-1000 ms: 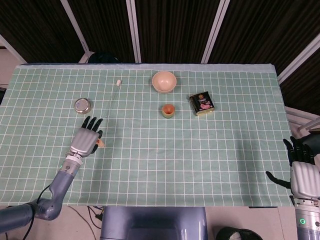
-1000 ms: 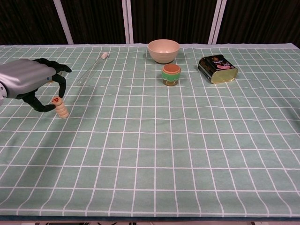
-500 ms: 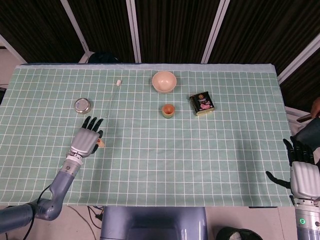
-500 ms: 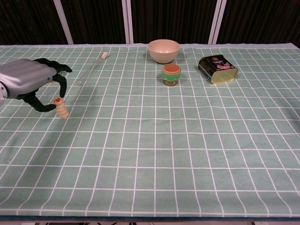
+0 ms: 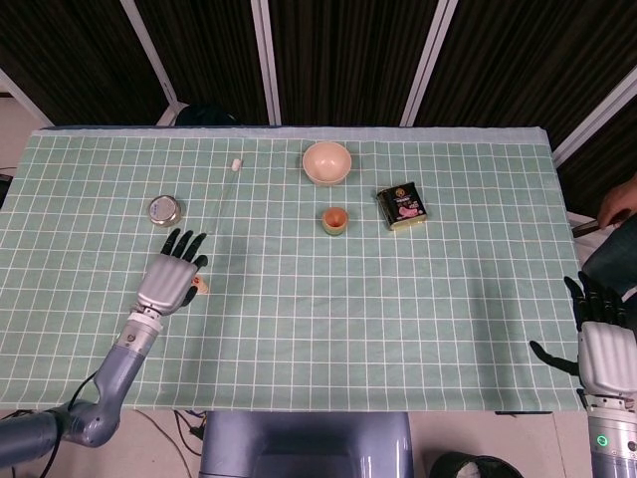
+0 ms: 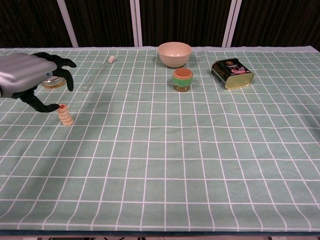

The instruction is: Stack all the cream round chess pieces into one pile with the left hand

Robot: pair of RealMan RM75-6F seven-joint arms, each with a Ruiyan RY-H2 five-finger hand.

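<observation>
Setting: dark slatted panels stand behind a table point(image 5: 418, 329) covered with a green cloth ruled in white squares.
Pile: cream round chess pieces point(image 6: 65, 115) stand as one short upright column near the left edge of the tabletop, about midway between the front and back edges; the top piece bears a red mark. In the head view the pile point(image 5: 201, 287) is only a small pale spot just beside the hand.
Left hand: left hand point(image 6: 31, 75) hangs over the cloth just left of and slightly behind the pile, fingers spread and curved, holding nothing. One dark fingertip point(image 6: 54, 107) sits very near the top piece; contact cannot be told.
Key relation: the pile lies to the right of the left hand point(image 5: 170, 277) and a little toward the front edge, with its long axis vertical. Any next move should go up and away, not sideways, since a sideways brush could topple the column.
Right hand: right hand point(image 5: 600, 344) is held raised at the front right corner, well apart from the pile, fingers apart and empty.
Progress: no loose cream pieces show elsewhere, so the stacking looks finished or close to it.
Other things: small tin point(image 5: 164, 209), thin rod point(image 6: 97, 73), pink bowl point(image 6: 174, 53), green cup point(image 6: 182, 79), dark can point(image 6: 232, 73).
</observation>
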